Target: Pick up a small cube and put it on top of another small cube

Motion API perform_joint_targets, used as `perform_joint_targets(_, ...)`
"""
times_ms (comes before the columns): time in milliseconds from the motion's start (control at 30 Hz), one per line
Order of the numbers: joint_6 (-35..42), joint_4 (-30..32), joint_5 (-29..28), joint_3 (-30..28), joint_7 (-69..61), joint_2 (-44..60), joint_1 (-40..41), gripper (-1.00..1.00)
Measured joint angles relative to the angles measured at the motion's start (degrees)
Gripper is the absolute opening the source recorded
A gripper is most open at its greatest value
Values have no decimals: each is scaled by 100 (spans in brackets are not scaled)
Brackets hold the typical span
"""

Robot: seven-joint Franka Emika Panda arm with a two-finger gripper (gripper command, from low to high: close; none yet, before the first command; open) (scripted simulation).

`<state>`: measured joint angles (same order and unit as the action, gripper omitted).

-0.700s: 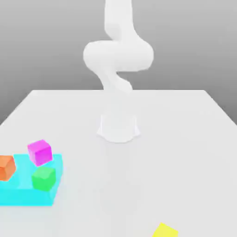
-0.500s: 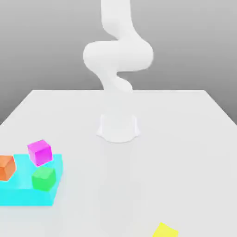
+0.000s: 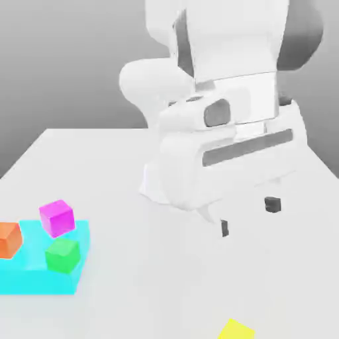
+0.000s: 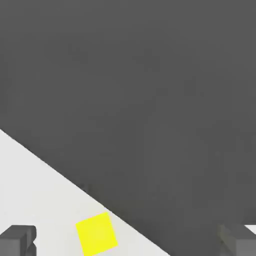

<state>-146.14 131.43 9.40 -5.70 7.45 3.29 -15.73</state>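
Grey backdrop sits behind a white bench that spans the exterior view. Half a second ago only the arm's base and elbow stood at upper centre; now the hand has swung in and looms large across the centre and right of the frame. Its jaws point down at the bench, spread wide and holding nothing, with the two dark fingertips well apart.

At the bottom edge, right of centre, lies the yellow cube, partly cut off by the frame and well below the jaws in the picture. In the hand view it shows near the bottom, left of centre, between the two fingertips but closer to the left one, and near the bench's edge.

In the lower left of the exterior view a cyan slab carries the green cube, with the pink cube at its far edge and the orange cube at the frame's left edge. None of these has shifted.

So the reach toward the yellow cube appears to have begun, while the grasp is not yet made. Next the jaws likely need to centre over it and descend; the cube's turned faces may call for a wrist adjustment.
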Motion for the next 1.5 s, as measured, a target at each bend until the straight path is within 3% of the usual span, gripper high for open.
perform_joint_targets(400, -1120, -135, -472, 173, -861, 2399, -71, 0)
perform_joint_targets(433, -1262, -175, -446, 201, -884, 2586, -50, -100)
perform_joint_targets(667, -1278, -182, -456, 212, -878, 2620, -39, -100)
perform_joint_targets(833, -608, 51, -570, 35, -771, 1715, -59, -100)
perform_joint_targets(1100, 88, 899, -886, -1122, -181, 135, 912, -100)
perform_joint_targets(1300, 531, 1579, -1353, -1557, 426, -1013, 2067, -100)
perform_joint_targets(1500, -394, 1854, -876, -1608, 127, -307, 2157, -100)
